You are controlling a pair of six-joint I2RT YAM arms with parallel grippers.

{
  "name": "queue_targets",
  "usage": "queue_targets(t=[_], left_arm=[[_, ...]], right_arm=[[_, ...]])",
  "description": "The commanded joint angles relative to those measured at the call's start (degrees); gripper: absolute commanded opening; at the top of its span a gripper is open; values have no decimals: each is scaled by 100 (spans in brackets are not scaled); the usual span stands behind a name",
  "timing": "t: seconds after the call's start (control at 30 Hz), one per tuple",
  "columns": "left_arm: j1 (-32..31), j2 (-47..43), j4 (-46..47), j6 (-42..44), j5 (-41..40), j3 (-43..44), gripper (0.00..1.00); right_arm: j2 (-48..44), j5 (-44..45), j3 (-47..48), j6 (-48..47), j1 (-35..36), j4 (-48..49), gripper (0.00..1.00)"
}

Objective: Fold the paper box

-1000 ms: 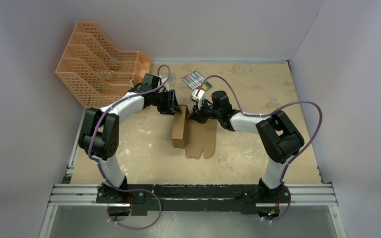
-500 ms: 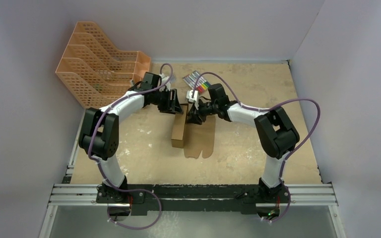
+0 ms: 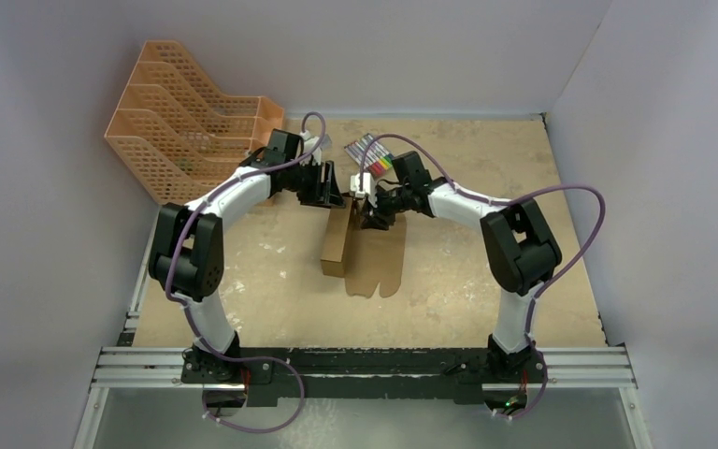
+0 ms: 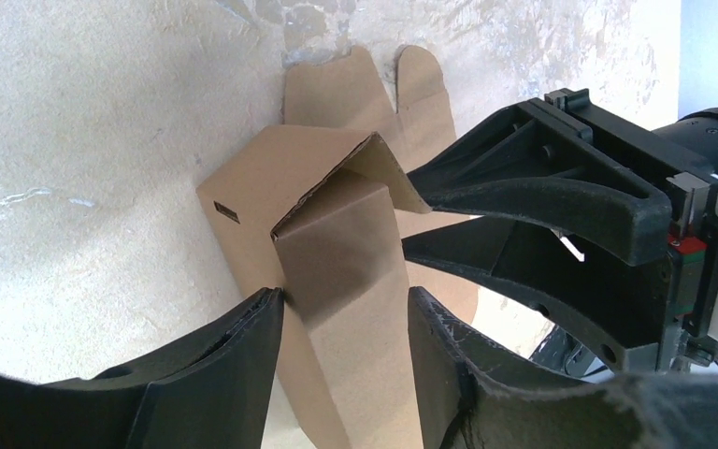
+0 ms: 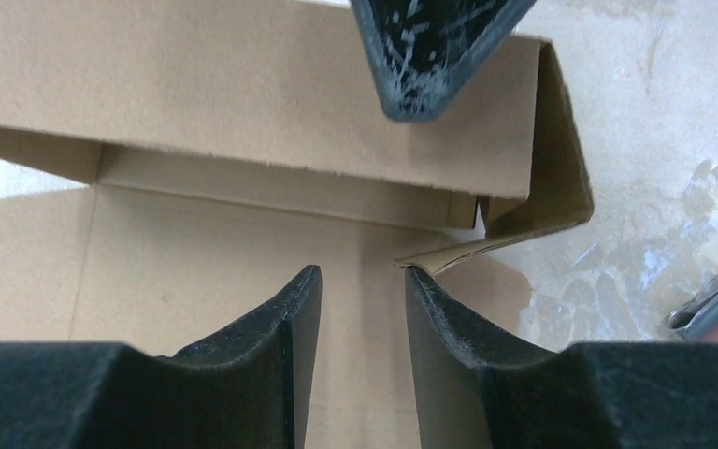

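Note:
The paper box (image 3: 380,262) is brown cardboard, partly folded. One long wall (image 3: 339,241) stands upright and the rest lies flat with rounded tabs toward me. My left gripper (image 3: 323,195) is at the box's far end. In the left wrist view its fingers (image 4: 346,295) straddle the raised wall (image 4: 337,234), open, close against both sides. My right gripper (image 3: 370,217) hovers over the flat panel beside that wall. It is open (image 5: 363,271) with only flat cardboard (image 5: 196,271) showing through the gap. Its right fingertip (image 5: 421,281) touches a curled end flap (image 5: 561,178).
An orange mesh file rack (image 3: 187,131) stands at the back left. A pack of coloured markers (image 3: 374,152) lies just behind the grippers. Grey walls close in the back and both sides. The two grippers sit almost tip to tip.
My right gripper turned almost in place at the box's far end and opened. My left gripper widened a little. The box shifted slightly.

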Motion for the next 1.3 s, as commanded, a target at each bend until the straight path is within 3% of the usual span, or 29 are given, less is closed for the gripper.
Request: queue_targets(t=[0.0, 0.13, 0.37, 0.8, 1.07, 1.27], left_arm=[[104, 14, 20, 149, 57, 244, 52], [106, 0, 2, 144, 41, 220, 52], [106, -17, -14, 99, -63, 120, 53], [82, -43, 63, -42, 114, 43, 52], [29, -175, 47, -33, 178, -162, 51], [-24, -182, 19, -15, 193, -221, 51]], right_arm=[[-203, 418, 245, -449, -172, -596, 42], [-322, 362, 393, -582, -502, -999, 43], [-443, 420, 614, -607, -936, -855, 43], [428, 655, 910, 645, -1030, 2217, 43], [1134, 154, 1383, 1314, -912, 2719, 44], [1383, -784, 1542, 1574, -818, 2604, 44]])
